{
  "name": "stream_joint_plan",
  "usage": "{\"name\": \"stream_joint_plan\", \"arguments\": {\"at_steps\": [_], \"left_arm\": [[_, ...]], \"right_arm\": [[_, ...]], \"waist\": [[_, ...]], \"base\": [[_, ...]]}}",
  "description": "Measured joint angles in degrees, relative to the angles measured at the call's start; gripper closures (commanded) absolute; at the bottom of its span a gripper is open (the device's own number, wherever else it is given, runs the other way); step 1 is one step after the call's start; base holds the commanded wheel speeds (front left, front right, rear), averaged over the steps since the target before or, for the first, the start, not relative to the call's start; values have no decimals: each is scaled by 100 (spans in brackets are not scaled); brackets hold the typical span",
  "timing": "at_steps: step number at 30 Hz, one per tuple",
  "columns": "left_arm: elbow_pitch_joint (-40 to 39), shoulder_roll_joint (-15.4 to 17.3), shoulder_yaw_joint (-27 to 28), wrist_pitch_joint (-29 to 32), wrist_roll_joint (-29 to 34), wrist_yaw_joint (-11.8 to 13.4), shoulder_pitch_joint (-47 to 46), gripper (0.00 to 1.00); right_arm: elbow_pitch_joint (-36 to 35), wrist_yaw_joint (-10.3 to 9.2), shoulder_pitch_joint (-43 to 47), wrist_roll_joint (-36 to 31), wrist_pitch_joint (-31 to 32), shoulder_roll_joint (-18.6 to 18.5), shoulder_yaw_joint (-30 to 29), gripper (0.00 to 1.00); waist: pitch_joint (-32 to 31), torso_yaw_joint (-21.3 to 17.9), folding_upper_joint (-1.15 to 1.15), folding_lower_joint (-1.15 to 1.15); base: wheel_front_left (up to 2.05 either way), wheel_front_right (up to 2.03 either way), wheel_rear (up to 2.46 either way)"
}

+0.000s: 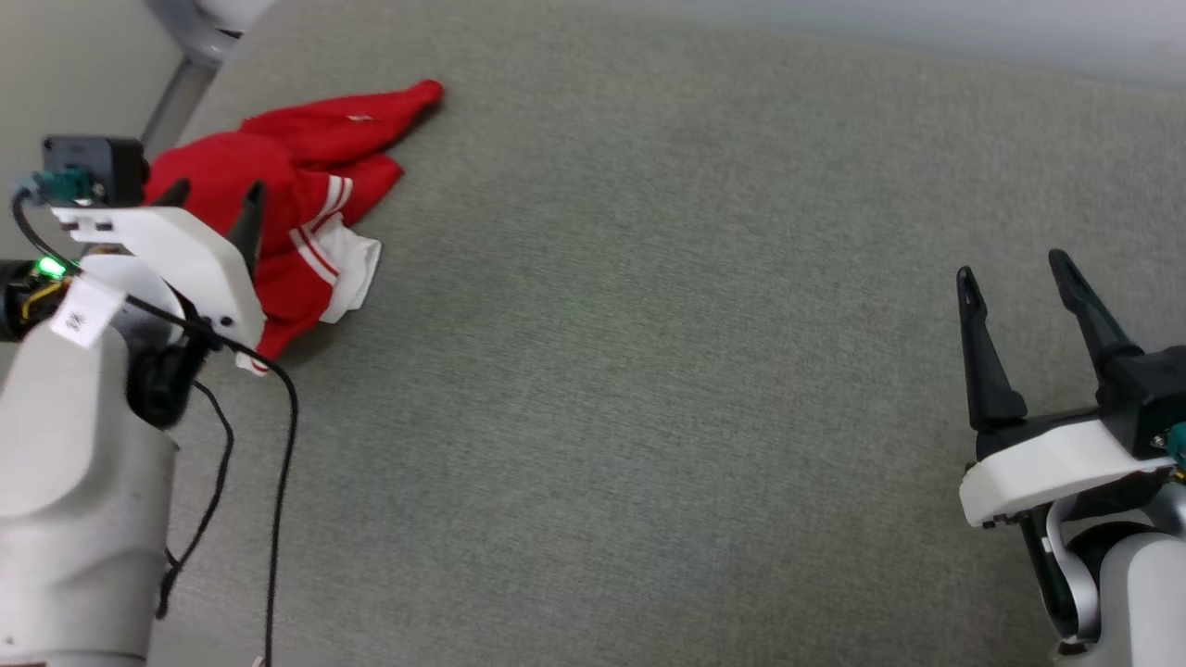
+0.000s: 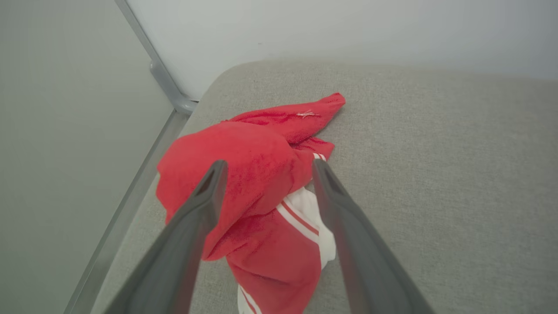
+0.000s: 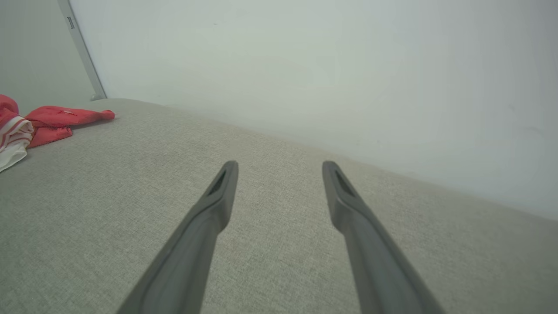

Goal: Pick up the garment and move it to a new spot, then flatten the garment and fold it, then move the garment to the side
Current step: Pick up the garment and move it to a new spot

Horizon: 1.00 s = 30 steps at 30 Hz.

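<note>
The garment [image 1: 306,185] is a crumpled red shirt with a white, striped sleeve, lying at the far left of the grey padded surface. My left gripper [image 1: 215,195] hovers over its left part, fingers spread wide and nothing pinched. In the left wrist view the garment [image 2: 261,174] bulges between and beyond the two dark fingers of the left gripper [image 2: 267,166], which is open above it. My right gripper [image 1: 1015,264] stands open at the lower right, far from the cloth. In the right wrist view the open right gripper [image 3: 279,165] points over bare fabric, with the garment [image 3: 52,120] at the left edge.
The grey padded surface [image 1: 649,371] stretches wide between both arms. Its left edge [image 2: 144,192] drops off close beside the garment, where a grey metal rail [image 2: 161,74] runs along a pale wall. A black cable [image 1: 278,482] hangs from my left arm.
</note>
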Motion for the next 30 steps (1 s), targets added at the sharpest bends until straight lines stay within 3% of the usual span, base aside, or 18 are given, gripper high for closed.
{"name": "stream_joint_plan", "arguments": {"at_steps": [10, 17, 18, 19, 20, 21, 26, 30], "left_arm": [[818, 1235, -693, 1719, -833, -11, -788, 0], [1341, 1545, -1053, 2615, -1381, -10, -955, 0], [1396, 1569, -1062, 2743, -1491, -10, -998, 21], [1434, 1595, -1090, 2844, -1564, -9, -1026, 55], [1452, 1608, -1104, 2880, -1629, -9, -1043, 81], [1450, 1628, -1148, 2837, -1638, -9, -1044, 100], [1548, 1621, -1254, 2363, -1639, -10, -988, 100], [1596, 1572, -1171, 1479, -1569, 96, -928, 100]], "right_arm": [[-41, 0, -286, 78, -80, -1, 49, 0], [82, 1, -358, 132, -156, -1, 44, 0], [99, 0, -370, 144, -163, -1, 41, 0], [113, 0, -381, 149, -178, -1, 42, 0], [124, 0, -387, 149, -180, -1, 45, 0], [130, 0, -387, 149, -181, -1, 41, 0], [208, 0, -383, 167, -216, -1, 4, 0], [318, 0, -322, 207, -281, -1, -48, 0]], "waist": [[828, -632, 0, 0], [1173, -957, 0, 0], [1198, -989, 0, -1], [1216, -1013, 0, 0], [1225, -1035, 0, -1], [1227, -1051, 0, 0], [1056, -1069, 0, 0], [772, -1068, 0, 0]], "base": [[0, 0, 0], [0, 0, 0], [0, 0, 0], [0, 0, 0], [0, 0, 0], [0, 0, 0], [0, 0, 0], [0, 0, 0]]}}
